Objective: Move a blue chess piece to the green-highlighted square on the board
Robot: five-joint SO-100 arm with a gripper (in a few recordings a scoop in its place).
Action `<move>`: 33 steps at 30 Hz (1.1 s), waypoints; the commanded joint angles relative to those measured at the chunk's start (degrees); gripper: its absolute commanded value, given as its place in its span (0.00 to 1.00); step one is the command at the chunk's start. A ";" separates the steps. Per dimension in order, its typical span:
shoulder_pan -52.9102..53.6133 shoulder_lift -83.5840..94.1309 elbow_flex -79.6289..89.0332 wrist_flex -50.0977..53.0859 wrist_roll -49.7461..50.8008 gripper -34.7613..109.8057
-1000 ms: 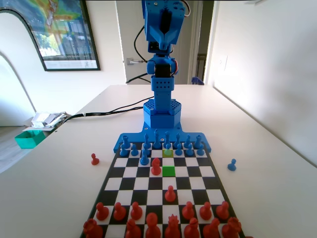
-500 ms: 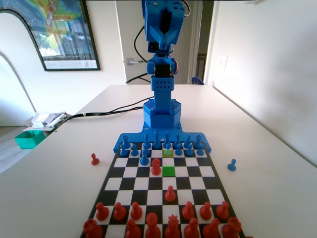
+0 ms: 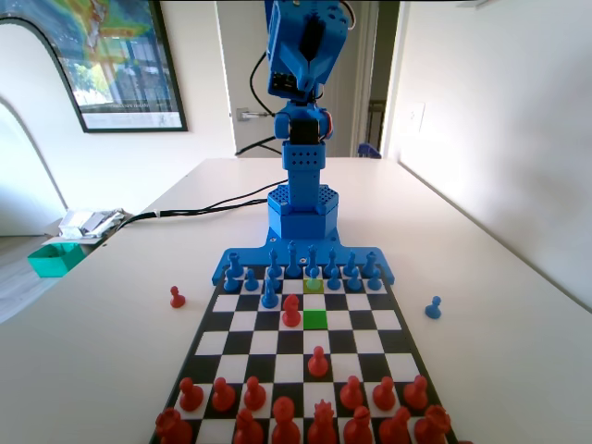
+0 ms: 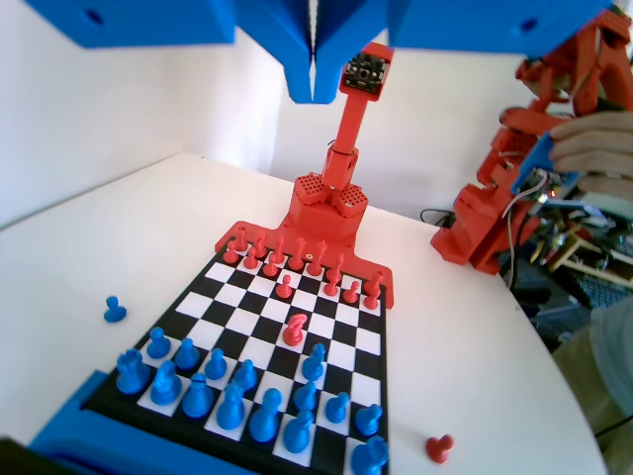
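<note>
The gripper [image 4: 314,84] hangs high above the board [image 3: 388,319], at the blue end; in the wrist view its two jaws meet along a thin seam, so it is clenched and carries nothing.

The green-highlighted square [image 3: 315,319] lies in the centre columns of the fixed view, near the blue rows; it is bare. A duller olive square [image 3: 314,286] lies two squares beyond it, toward the arm, in the blue pawn row; a blue pawn stands on it. A red piece [image 3: 291,311] stands on the square just left of the green one; another red pawn [image 3: 317,361] stands nearer the camera in the green square's column.

One blue chess piece [image 3: 269,295] stands forward of its row, left of the olive square; one blue pawn [image 3: 433,307] and one red pawn [image 3: 177,297] stand off the board on the table [image 3: 481,277].

Procedure for the step in hand, the approach, as judged from this state:
- select the pawn first; which one is meant cannot be told from the pictures;
- spread the jaws before descending; a closed descent would knock the piece over;
- come down vertically over the pawn's head; neighbouring blue pieces stand close;
- grip below the round head;
- lift clear of adjacent pieces before travelling;
- when setting down, keep away from the red piece beside the green square.
</note>
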 commanded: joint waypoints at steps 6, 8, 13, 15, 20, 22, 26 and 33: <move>-1.32 -5.36 -4.57 -3.87 -6.15 0.25; -2.02 -8.09 -6.24 -4.39 -8.35 0.25; -2.46 -17.05 -10.20 -3.96 -17.84 0.25; -2.37 -20.83 -10.46 -3.87 -23.20 0.25; 0.62 -31.82 -10.55 -8.44 -36.30 0.25; 2.20 -37.00 -11.43 -9.14 -41.84 0.25; 5.45 -45.44 -14.59 -6.94 -52.82 0.25; 4.57 -54.05 -18.02 -1.58 -59.94 0.25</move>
